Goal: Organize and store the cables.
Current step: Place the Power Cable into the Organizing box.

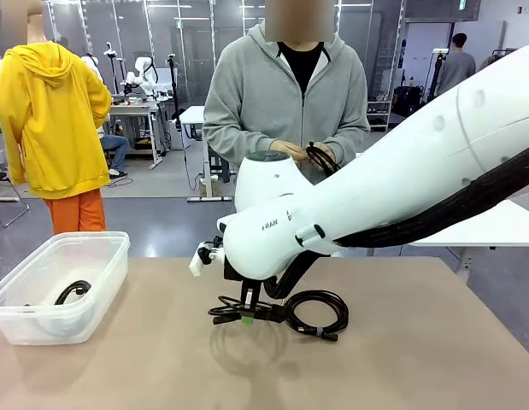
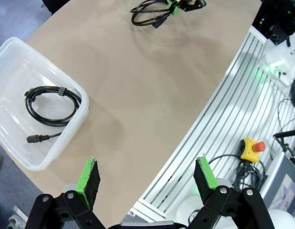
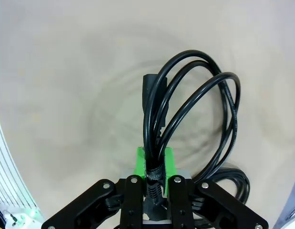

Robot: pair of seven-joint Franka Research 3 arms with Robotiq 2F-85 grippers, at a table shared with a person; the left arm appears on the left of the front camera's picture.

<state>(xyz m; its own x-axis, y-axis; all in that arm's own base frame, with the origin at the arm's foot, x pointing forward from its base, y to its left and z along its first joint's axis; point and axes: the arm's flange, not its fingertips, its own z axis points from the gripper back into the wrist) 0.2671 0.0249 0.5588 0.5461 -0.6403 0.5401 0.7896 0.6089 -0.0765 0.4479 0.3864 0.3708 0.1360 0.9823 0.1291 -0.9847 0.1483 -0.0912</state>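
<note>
While the right gripper [image 1: 246, 318] is clamping shut on a coiled power cable [image 3: 149, 133] mid-frame, the clear bin [image 1: 110, 278] is sitting lower left.

Right claw [image 3: 155, 163] clamped tight, arm low; left claw [image 2: 147, 174] high, fingers wide apart
</note>
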